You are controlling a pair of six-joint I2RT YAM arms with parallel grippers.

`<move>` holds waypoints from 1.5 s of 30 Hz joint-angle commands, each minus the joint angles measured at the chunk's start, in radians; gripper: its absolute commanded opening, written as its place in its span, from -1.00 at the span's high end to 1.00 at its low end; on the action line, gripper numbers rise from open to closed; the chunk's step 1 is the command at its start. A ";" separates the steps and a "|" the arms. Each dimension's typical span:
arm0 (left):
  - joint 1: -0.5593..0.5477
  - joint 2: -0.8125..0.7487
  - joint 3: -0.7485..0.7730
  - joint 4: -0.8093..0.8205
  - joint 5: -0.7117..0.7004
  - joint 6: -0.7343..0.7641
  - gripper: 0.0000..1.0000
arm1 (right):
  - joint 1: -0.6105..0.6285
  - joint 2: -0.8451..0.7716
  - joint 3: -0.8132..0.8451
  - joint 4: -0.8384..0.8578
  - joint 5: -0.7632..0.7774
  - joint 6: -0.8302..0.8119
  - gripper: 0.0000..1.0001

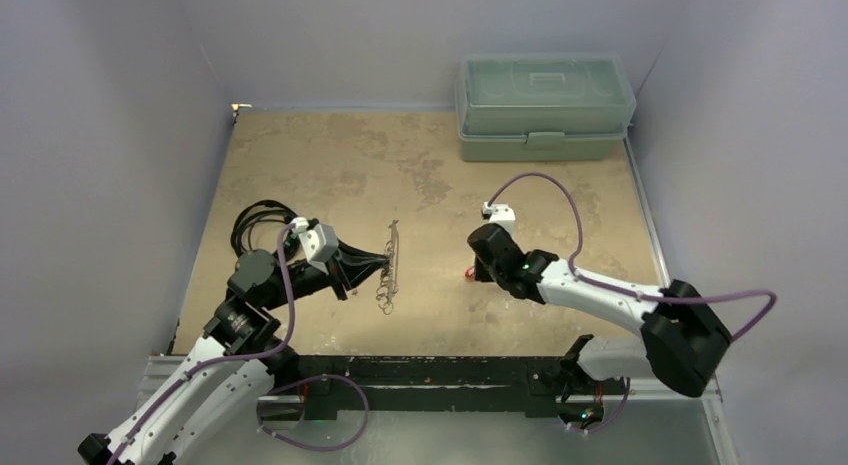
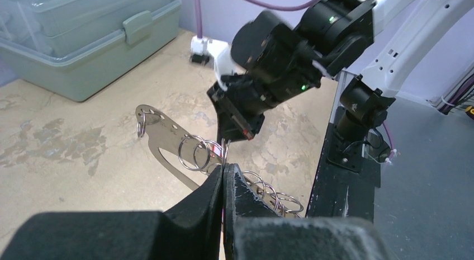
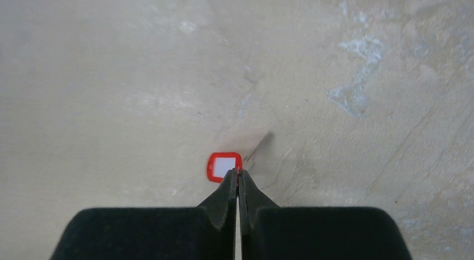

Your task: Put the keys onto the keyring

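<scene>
The keyring (image 1: 388, 270) is a flat pale oval loop with several thin silver wire rings, held up above mid-table. In the left wrist view the loop (image 2: 162, 128) hangs on edge in the air with the rings (image 2: 193, 152) strung along it. My left gripper (image 2: 223, 169) is shut, pinching one upright wire ring; it also shows from above (image 1: 379, 267). The key (image 3: 223, 166) has a red head with a pale centre. My right gripper (image 3: 239, 173) is shut on the head's edge, just above the table, right of the keyring (image 1: 476, 275). The blade is unclear.
A pale green plastic toolbox (image 1: 545, 105) stands at the back right. A coiled black cable (image 1: 255, 225) lies at the left by my left arm. A black rail (image 1: 430, 380) runs along the near edge. Grey walls enclose the table.
</scene>
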 commanded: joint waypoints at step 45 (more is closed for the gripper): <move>0.002 -0.148 -0.085 0.345 0.209 -0.054 1.00 | 0.170 -0.321 0.392 0.306 -1.041 -0.437 1.00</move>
